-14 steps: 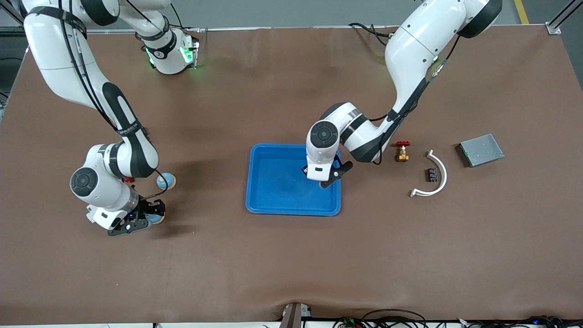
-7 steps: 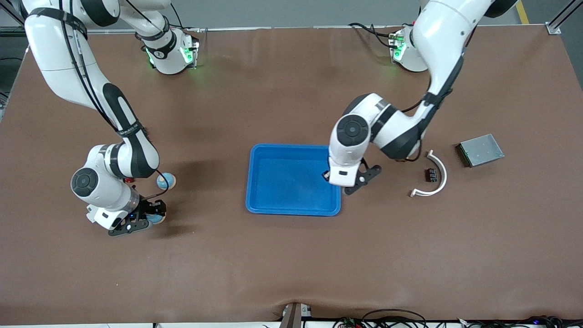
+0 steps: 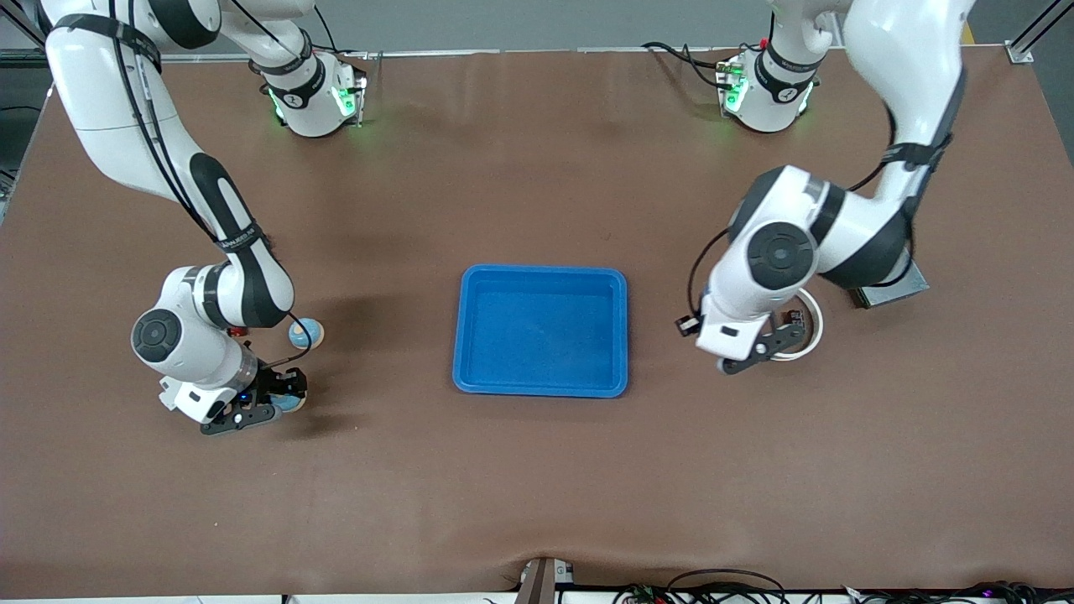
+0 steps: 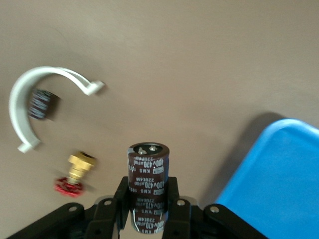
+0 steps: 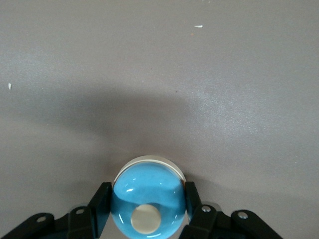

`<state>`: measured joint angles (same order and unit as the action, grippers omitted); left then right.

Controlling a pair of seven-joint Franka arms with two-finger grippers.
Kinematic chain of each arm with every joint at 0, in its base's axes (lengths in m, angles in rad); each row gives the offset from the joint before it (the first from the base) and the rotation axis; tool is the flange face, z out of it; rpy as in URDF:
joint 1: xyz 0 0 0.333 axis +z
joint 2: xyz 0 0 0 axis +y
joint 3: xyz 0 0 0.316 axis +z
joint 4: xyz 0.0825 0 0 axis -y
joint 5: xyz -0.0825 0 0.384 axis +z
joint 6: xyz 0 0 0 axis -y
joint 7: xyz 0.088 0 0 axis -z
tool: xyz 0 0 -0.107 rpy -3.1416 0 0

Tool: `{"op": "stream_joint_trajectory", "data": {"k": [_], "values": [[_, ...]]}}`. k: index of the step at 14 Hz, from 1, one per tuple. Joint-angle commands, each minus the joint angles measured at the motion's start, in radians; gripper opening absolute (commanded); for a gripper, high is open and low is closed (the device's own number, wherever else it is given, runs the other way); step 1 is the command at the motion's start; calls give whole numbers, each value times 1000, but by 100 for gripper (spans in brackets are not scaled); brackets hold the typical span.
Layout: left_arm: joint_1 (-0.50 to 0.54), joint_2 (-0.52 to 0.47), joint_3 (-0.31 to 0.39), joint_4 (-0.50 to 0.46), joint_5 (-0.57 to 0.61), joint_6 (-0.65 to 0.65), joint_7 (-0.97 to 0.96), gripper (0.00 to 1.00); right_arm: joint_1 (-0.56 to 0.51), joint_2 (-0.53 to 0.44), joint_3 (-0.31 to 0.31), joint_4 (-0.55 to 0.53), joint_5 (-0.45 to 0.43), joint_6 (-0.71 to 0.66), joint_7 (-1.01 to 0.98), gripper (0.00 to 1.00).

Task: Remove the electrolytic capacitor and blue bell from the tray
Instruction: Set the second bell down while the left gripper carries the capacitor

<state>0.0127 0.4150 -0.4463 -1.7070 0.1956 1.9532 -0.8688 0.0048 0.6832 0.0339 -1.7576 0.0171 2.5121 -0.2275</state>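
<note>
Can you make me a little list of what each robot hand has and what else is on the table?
left gripper: shut on the capacitor, over bare table between the blue tray and the white curved clip
right gripper: shut on the blue bell, at the right arm's end of the table
tray contents: nothing in it
also on table: brass valve with red handle, small dark part inside the clip's curve, grey metal box, second blue ball

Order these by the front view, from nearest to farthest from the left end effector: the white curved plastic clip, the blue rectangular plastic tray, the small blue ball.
1. White curved plastic clip: beside the left end effector.
2. Blue rectangular plastic tray: mid-table.
3. Small blue ball: at the right arm's end.
</note>
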Motion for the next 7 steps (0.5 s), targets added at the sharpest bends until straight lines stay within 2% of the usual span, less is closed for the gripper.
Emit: {"op": "stream_joint_trajectory", "data": {"k": [1,3,7], "values": [[195,-97,-106,-121,-28,1,184,2,-14,12,15,0,20,16,-18,100],[292,-101,-138,-147,-27,3,323,2,-12,10,15,3,20,17,-20,100],[407,-111,-138,-209,-19,33,569,2,-12,-5,15,17,18,2,-23,100]]}}
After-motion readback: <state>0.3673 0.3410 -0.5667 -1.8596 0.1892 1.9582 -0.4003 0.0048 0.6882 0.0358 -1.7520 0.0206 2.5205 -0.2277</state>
